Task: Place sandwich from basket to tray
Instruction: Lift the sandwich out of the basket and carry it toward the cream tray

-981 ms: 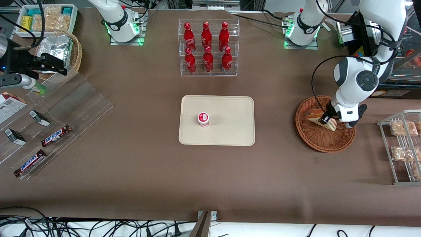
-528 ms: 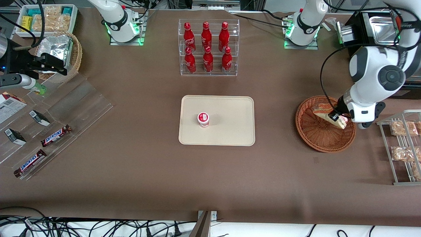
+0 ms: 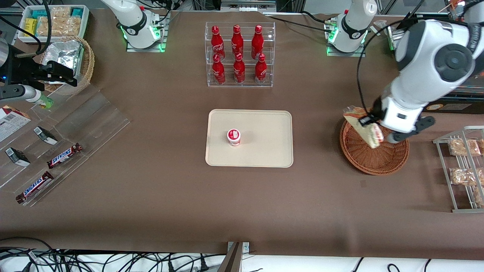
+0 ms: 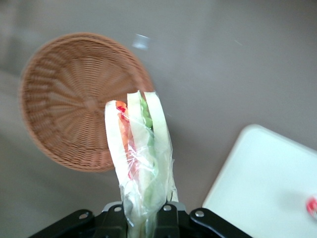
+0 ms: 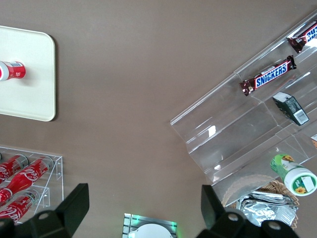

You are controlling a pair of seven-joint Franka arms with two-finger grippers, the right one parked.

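Observation:
The sandwich (image 3: 362, 126), a clear-wrapped wedge of pale bread with red and green filling, hangs in the air above the rim of the basket (image 3: 378, 160) on its tray-facing edge. My left gripper (image 3: 372, 122) is shut on the sandwich (image 4: 141, 153), its black fingers (image 4: 166, 220) pinching the wrapped end. The round reddish-brown wicker basket (image 4: 74, 99) lies below with nothing in it. The beige tray (image 3: 264, 151) lies mid-table toward the parked arm, and its corner (image 4: 267, 193) shows in the wrist view.
A small red-and-white cup (image 3: 233, 136) stands on the tray. A clear rack of red bottles (image 3: 239, 54) stands farther from the camera than the tray. A grey wire rack with snack packs (image 3: 463, 166) sits at the working arm's end. Snickers bars (image 3: 64, 155) lie on clear shelving.
The gripper has lifted the sandwich out of the basket and carried it up and toward the tray, now over the basket's rim. The basket is left with nothing in it.

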